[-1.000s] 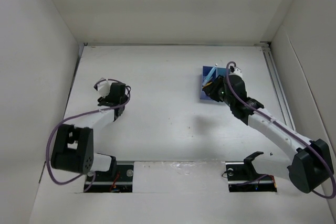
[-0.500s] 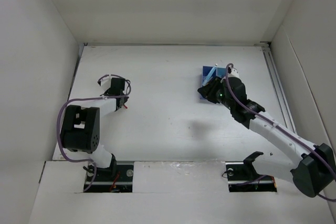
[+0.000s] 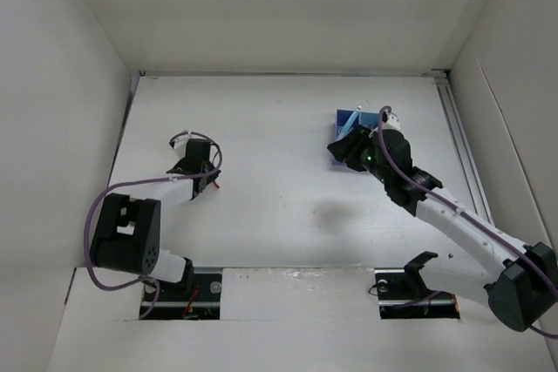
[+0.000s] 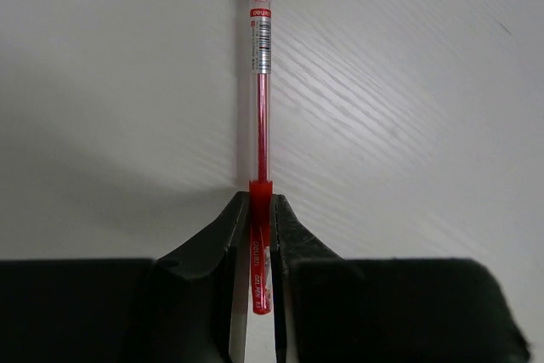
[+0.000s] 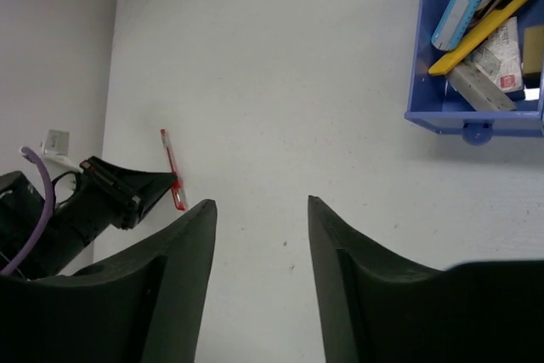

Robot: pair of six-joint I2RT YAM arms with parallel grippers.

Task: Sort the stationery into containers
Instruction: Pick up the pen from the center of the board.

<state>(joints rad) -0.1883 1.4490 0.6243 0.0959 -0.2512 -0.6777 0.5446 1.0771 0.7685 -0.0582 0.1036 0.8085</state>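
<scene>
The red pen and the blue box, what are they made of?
The red pen looks like clear plastic: the red ink tube shows through its barrel. The blue box is probably smooth moulded plastic, with thin, evenly coloured walls.

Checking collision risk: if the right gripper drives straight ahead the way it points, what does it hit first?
Likely just bare table: the line passes between the red pen and the blue box. Depth unclear.

White table (image 3: 279, 128) fills centre frame. White walls (image 3: 52, 84) enclose left, rear and right. Metal rail (image 3: 462, 145) along right edge.
</scene>
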